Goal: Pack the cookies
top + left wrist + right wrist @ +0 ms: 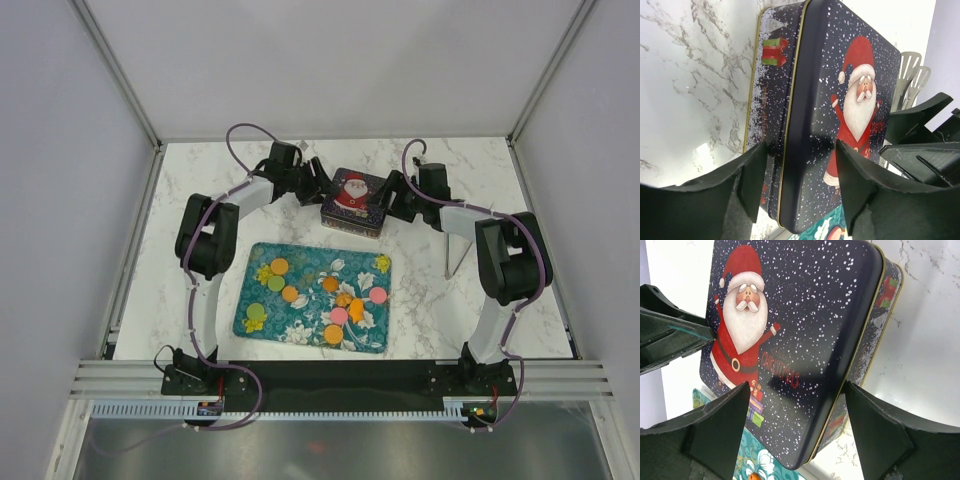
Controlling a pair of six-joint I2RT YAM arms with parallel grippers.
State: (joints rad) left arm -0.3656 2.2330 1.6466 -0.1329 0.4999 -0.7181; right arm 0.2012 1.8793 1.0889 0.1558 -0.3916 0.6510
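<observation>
Several cookies [279,266], small flat discs in orange, green and pink plus a few yellow flower shapes, lie on a teal floral tray [370,340]. Behind the tray stands a dark blue Santa tin [353,200] with its lid on. My left gripper [315,187] is open at the tin's left side. In the left wrist view it [801,186] straddles the tin's [830,100] near corner. My right gripper [393,197] is open at the tin's right side. In the right wrist view it [797,432] straddles the tin's [800,325] near corner. Neither gripper holds a cookie.
The tray's edge shows under the tin in the left wrist view [827,231] and the right wrist view [747,460]. A pair of thin grey tongs [453,256] is on the marble table [430,310] to the right. White walls enclose the table.
</observation>
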